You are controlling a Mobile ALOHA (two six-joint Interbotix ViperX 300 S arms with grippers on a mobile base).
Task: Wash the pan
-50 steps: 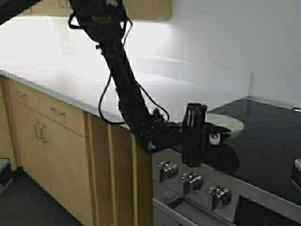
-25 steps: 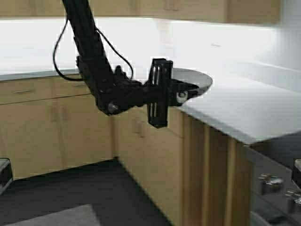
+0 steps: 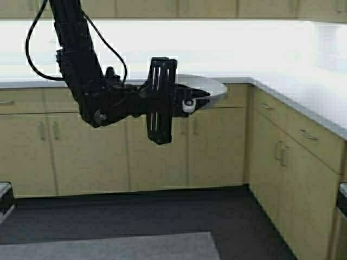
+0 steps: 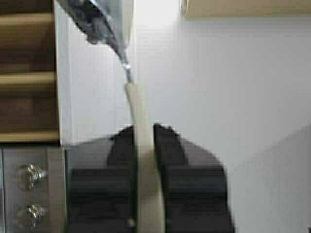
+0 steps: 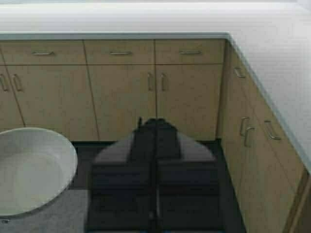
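nowhere can any brand, label or writing be read. one pan (image 3: 209, 86) shows, off-white and shallow, held in the air in front of the cabinets with its rim level with the table (image 3: 303, 92) edge behind it. the left hand (image 3: 187, 103) pinches its pale stubby handle (image 4: 141, 141); in the left wrist view the two dark fingers (image 4: 170, 145) press on either side of that handle, and the pan body (image 4: 109, 19) hangs beyond them. the left arm (image 3: 81, 65) reaches in from the upper left of the high view, with a black cable (image 3: 32, 49) looping beside it.

the right hand (image 5: 155, 131) is pressed together with nothing between its fingers, and it points at the cabinets; the pan (image 5: 29, 170) sits near it in the right wrist view.

the table is pale and runs along the back wall, then turns a corner and comes forward along the right. under it stand light wood cabinets (image 3: 217, 141) with metal bar handles (image 3: 279, 151), and five drawers (image 5: 119, 52) can be counted in the right wrist view. the floor (image 3: 162, 211) is dark, with a grey mat (image 3: 108, 246) at the near edge. two stove knobs (image 4: 29, 191) show in the left wrist view.
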